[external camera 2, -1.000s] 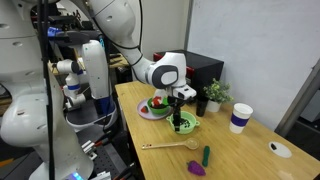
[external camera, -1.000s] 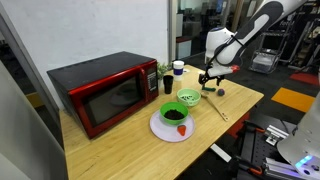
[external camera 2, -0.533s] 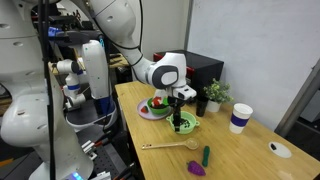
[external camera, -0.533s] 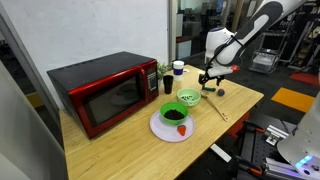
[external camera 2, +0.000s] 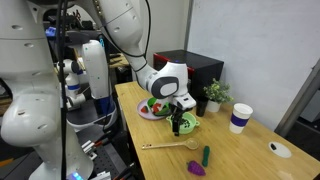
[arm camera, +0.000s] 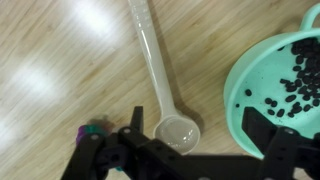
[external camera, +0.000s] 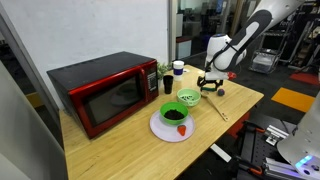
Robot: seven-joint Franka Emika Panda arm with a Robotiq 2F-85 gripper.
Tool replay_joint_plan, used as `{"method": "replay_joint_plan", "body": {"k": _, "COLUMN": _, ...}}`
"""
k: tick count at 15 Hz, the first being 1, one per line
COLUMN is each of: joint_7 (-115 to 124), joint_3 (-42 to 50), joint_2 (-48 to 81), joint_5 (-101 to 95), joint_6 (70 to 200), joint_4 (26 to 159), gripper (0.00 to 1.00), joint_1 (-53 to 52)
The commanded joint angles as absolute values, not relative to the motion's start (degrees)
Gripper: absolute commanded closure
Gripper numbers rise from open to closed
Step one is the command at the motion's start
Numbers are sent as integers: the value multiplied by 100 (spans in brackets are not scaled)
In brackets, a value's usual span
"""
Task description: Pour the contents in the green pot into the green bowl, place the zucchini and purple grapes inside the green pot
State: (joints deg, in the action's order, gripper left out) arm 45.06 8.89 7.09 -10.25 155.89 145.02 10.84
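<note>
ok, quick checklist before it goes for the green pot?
1. End effector open and empty: ok.
2. Green pot upright, dark bits inside: ok.
3. End effector lined up on the pot rim: not ok; in the wrist view the head of the spoon lies between the fingers.
4. Green bowl upright on the plate: ok. Inside empty: not ok.
5. Zucchini and purple grapes outside the pot: ok.

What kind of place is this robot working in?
Probably a robotics lab with a mock kitchen corner: a red microwave sits on a wooden table, with other white robot hardware standing close by.
</note>
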Motion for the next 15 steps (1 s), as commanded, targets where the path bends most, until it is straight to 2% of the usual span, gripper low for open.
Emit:
{"method": "replay_joint_plan", "body": {"k": 1, "joint_7": 4535, "joint_3": 981, "joint_2": 1128, "joint_5": -534, "joint_6": 16144, "joint_4": 14446, "gripper": 0, "joint_1": 847}}
{"method": "replay_joint_plan", "body": {"k": 15, "joint_7": 4486, "joint_3": 1540, "joint_2": 2020, "joint_5": 177, "joint_6": 16946, "joint_4": 14119, "gripper": 0, "joint_1": 98}}
